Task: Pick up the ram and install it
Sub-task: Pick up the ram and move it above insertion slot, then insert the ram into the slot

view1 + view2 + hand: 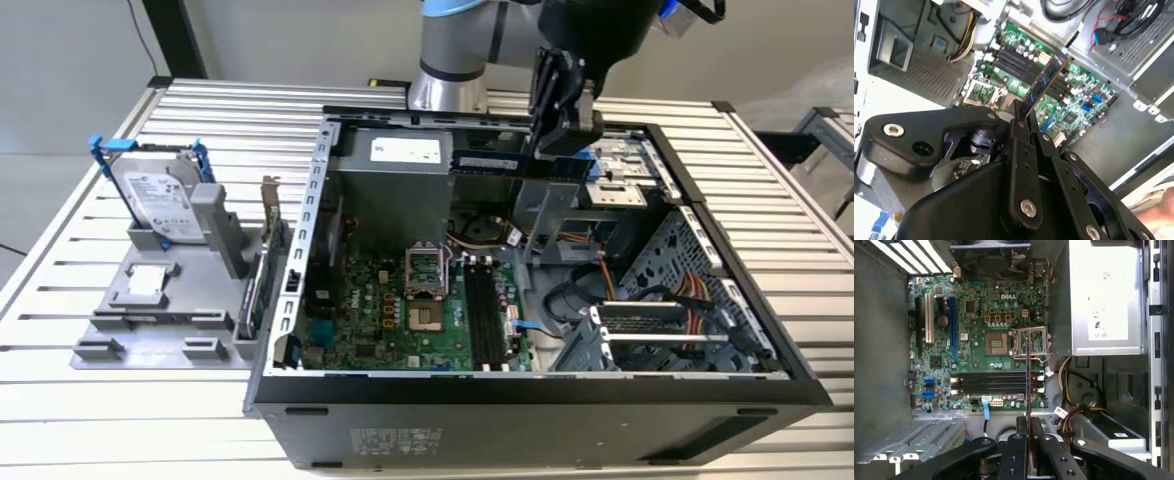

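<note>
Ram (1046, 80) clamped by its flat faces in the gripper (1027, 427) jaws, probably to leave its contact edge free. It hangs above the motherboard (974, 340), crosswise to the memory slots (994, 382).

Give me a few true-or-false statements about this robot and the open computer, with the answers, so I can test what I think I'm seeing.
1. The gripper is shut on the ram. True.
2. The ram is seated in a slot on the motherboard. False: it is held in the air above the board, and the long black memory slots look empty.
3. The hard drive sits inside the computer case. False: it stands upright on a grey fixture outside the case, on the exterior view's left.
4. The case lies open, with the motherboard exposed. True.
</note>
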### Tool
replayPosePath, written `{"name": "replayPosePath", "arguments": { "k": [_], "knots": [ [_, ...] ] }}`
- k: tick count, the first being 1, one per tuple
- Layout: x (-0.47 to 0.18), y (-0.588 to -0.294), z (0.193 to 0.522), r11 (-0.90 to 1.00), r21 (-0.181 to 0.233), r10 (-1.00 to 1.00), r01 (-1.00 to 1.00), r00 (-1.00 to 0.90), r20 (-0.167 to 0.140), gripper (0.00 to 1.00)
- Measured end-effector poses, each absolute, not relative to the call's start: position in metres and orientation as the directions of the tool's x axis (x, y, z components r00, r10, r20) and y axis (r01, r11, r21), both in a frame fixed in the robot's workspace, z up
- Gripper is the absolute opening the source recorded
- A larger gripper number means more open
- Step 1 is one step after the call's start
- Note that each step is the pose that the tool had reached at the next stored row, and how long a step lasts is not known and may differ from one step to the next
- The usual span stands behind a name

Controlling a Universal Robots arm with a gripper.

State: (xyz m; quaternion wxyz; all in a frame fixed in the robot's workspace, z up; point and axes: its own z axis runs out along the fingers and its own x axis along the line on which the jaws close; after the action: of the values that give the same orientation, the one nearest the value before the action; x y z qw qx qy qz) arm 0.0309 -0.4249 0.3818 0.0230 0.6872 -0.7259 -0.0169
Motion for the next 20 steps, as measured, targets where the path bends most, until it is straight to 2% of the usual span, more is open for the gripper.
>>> {"name": "replayPosePath", "arguments": {
  "k": [20],
  "knots": [
    [0.035, -0.425, 0.3818, 0.055, 0.056, -0.998, -0.997, -0.055, 0.01, 0.0]
  ]
}}
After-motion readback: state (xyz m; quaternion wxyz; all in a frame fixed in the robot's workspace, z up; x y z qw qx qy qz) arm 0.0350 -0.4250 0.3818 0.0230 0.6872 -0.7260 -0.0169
